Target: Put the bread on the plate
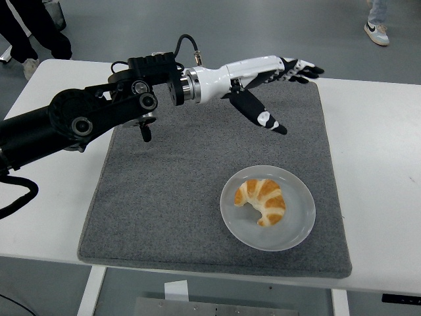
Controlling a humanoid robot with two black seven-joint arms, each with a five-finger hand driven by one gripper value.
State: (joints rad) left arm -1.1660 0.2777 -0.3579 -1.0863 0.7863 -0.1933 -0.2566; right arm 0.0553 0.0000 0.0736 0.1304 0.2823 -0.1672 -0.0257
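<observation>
A golden croissant point(263, 199) lies on the pale round plate point(297, 227), which sits on the grey mat toward its front right. My left hand point(279, 82), white with black fingertips, hovers high over the back of the mat, well above and behind the plate. Its fingers are spread and hold nothing, with the thumb pointing down toward the mat. The black left arm point(79, 122) reaches in from the left edge. My right arm does not show.
The grey mat point(171, 197) covers the middle of the white table point(378, 164). People's legs and shoes point(39, 29) stand on the floor behind the table at the top left, and another shoe point(378, 27) at the top right. A small grey object point(158, 57) lies on the floor.
</observation>
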